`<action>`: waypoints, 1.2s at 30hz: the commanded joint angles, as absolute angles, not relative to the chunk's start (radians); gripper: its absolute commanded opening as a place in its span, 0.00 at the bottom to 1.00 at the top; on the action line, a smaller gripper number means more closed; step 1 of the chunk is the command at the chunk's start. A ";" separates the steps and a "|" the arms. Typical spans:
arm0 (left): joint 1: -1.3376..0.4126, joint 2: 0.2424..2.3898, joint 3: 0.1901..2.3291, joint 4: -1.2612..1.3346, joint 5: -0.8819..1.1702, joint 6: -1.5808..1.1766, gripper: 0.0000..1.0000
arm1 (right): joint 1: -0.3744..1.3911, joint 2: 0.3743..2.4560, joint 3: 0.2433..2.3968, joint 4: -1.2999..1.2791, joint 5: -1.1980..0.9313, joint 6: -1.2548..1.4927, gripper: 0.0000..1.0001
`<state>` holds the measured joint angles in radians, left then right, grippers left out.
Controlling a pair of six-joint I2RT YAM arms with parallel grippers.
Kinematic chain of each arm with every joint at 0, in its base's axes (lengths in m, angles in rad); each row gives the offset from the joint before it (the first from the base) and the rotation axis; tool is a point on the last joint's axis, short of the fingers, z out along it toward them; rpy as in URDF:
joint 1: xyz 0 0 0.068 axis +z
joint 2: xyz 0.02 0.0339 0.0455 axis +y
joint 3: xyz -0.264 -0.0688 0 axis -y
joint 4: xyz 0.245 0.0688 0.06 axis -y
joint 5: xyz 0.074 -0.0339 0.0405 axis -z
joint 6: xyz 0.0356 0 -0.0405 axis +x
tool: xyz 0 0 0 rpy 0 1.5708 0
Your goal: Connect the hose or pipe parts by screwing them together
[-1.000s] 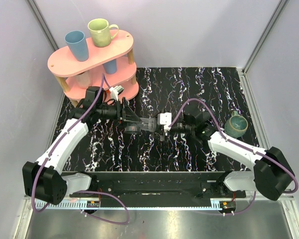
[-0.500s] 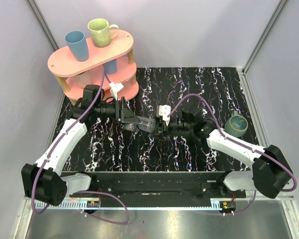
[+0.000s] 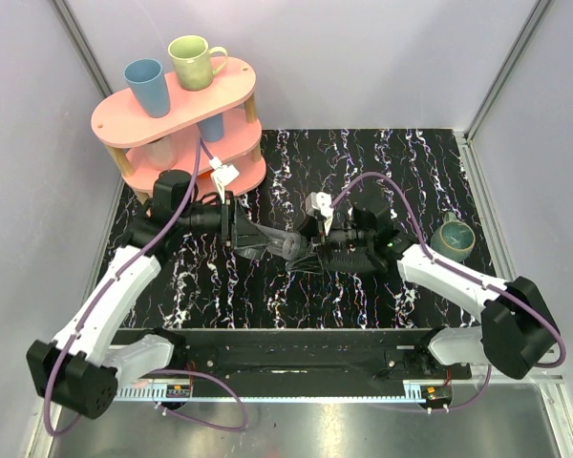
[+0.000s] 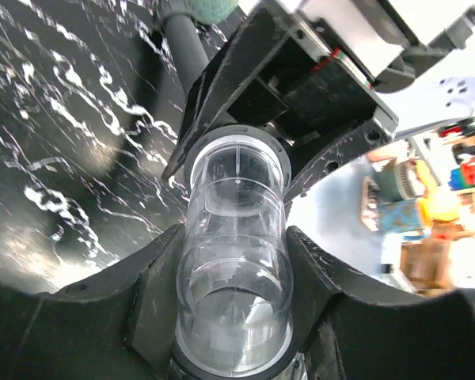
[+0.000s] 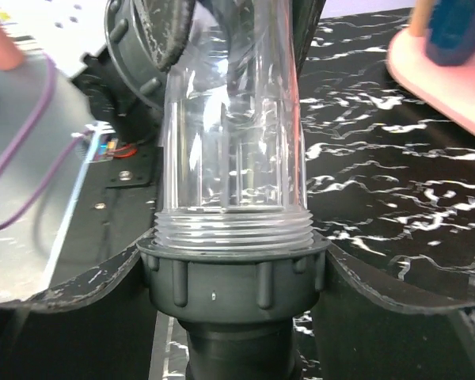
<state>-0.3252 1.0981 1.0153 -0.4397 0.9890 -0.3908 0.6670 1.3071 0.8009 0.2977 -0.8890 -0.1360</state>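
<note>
Fingers [image 4: 154, 297] of the left gripper [image 4: 236, 253] shut hard on a clear plastic tubular fitting [image 4: 236, 198], one black pad on each side of its barrel, no gap showing.

Fingers [image 5: 71, 309] of the right gripper [image 5: 233, 289] closed part-way, clamped on a grey ribbed collar nut [image 5: 233, 273]. Pressed against its two flanks, the nut filling the space between them. Clear fitting seated end-on in that nut, with a few turns of moulded thread [image 5: 233, 226] bare just above the nut's rim. Below the nut, a smooth dark pipe end [image 5: 237, 352] running out of frame. Rest of the black hose just distinguishable from above against the dark surface.

Seen from overhead: both grippers nose to nose over the middle of a black, white-veined marble-pattern tabletop [image 3: 411, 167]. Fitting bridging them, roughly level, left gripper on its left end, right gripper on its right. Apparently held clear of the surface, judging by the wrist views.

At the back left corner, a pink three-tier oval shelf [image 3: 115, 119], with a blue tumbler [image 3: 145, 86] and a yellow-green mug [image 3: 193, 59] upright on the top tier. Near the right edge, just beyond the right forearm, a dark green mug [image 3: 451, 239] standing on the tabletop.
</note>
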 commanded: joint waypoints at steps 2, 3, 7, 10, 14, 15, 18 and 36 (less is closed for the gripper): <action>-0.410 1.041 0.994 -0.373 0.925 -0.213 0.00 | 0.611 1.342 0.925 0.451 -1.057 0.133 0.39; -0.411 1.054 0.997 -0.394 0.925 -0.180 0.00 | 0.601 1.351 0.946 0.449 -1.061 0.162 0.40; -0.413 1.089 0.999 -0.419 0.908 -0.141 0.00 | 0.560 1.359 0.963 0.453 -1.005 0.276 0.60; -0.413 1.094 0.983 -0.414 0.917 -0.147 0.00 | 0.558 1.287 0.894 0.488 -0.904 0.224 0.77; -0.413 1.114 0.965 -0.388 0.919 -0.170 0.00 | 0.558 1.224 0.893 0.372 -0.786 0.105 0.80; -0.413 1.127 0.965 -0.385 0.925 -0.175 0.00 | 0.560 1.221 0.890 0.364 -0.763 0.075 0.81; -0.411 1.150 0.963 -0.374 0.933 -0.192 0.00 | 0.560 1.197 0.839 0.413 -0.654 0.020 0.82; -0.247 1.209 1.017 -0.409 0.945 -0.623 0.00 | 0.642 1.058 0.661 0.454 -0.845 -0.320 0.88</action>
